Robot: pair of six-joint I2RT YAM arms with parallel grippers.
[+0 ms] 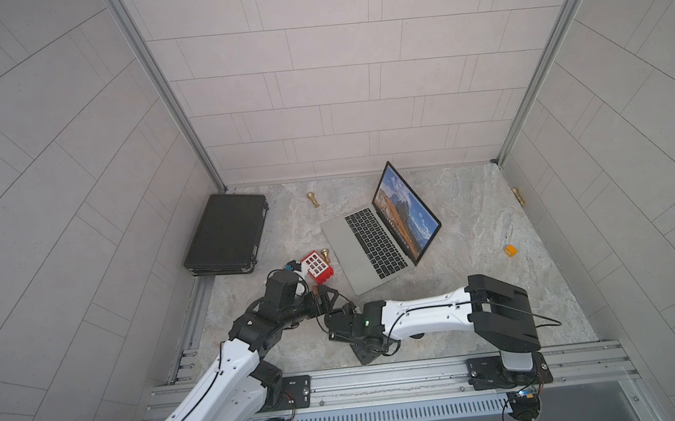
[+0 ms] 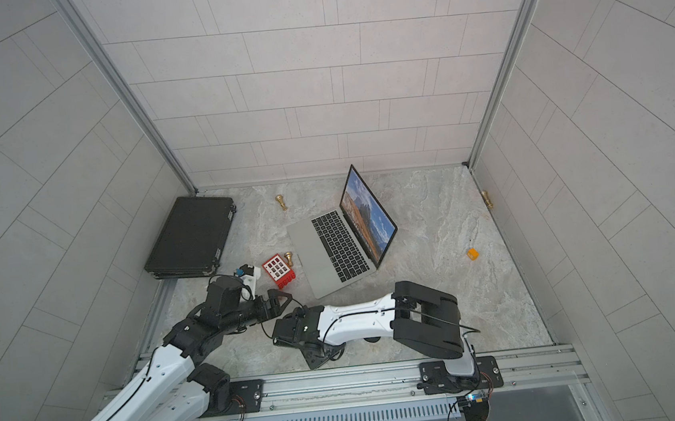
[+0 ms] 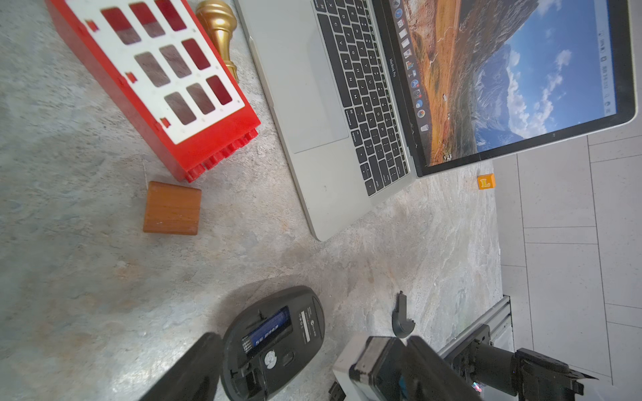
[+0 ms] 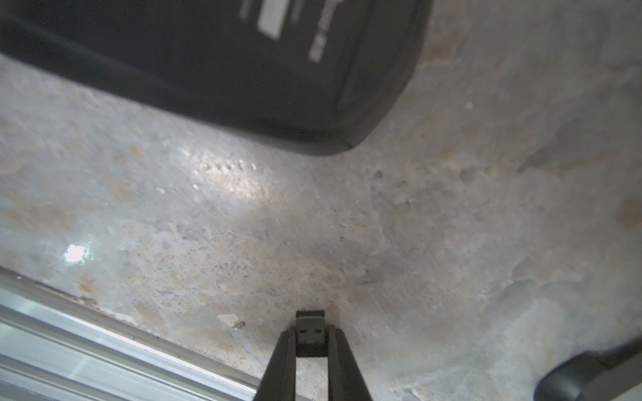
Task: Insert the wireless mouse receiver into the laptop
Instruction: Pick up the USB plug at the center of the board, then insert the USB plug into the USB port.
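The receiver (image 4: 310, 335), a tiny black nub, is pinched between the right gripper's (image 4: 310, 347) fingers, close to the table (image 4: 243, 225). The silver laptop (image 1: 366, 250) lies open mid-table, askew, its screen lit.

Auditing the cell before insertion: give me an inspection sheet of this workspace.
Surface: marbled tabletop, glossy.
Job's things: receiver pinched between right gripper's fingers; laptop open, screen lit.
Clutter: mouse underside up, cover beside it, red block, wooden block, gold pawns, orange cube, black case.
Grippers: left gripper open, above table near mouse; right gripper shut on receiver.
Cables: black cable loops off right arm.
Surroundings: tiled walls; aluminium rail in front.
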